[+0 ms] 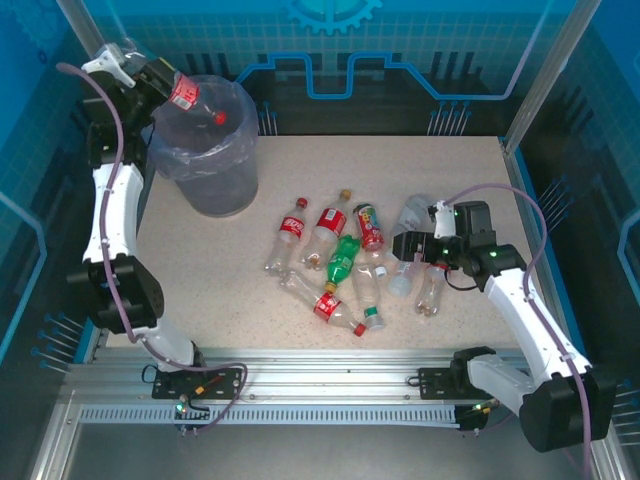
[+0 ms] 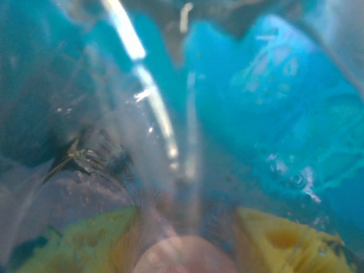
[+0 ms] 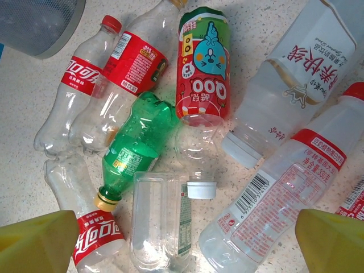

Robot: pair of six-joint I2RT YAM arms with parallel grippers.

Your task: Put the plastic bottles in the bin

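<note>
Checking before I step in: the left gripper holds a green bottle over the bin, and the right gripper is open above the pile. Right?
No: the bottle in the left gripper is clear with a red label and cap, not green, as the top view shows. It is over the bin, and the right gripper is open above the pile.

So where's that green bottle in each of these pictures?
Top external: the green bottle lies near the picture's centre.
Right wrist: the green bottle is left of centre, yellow cap pointing down-left.
Left wrist: a blurred clear bottle up close.
Shared landmark: the cartoon-label bottle, just up-right of it in both.
</note>
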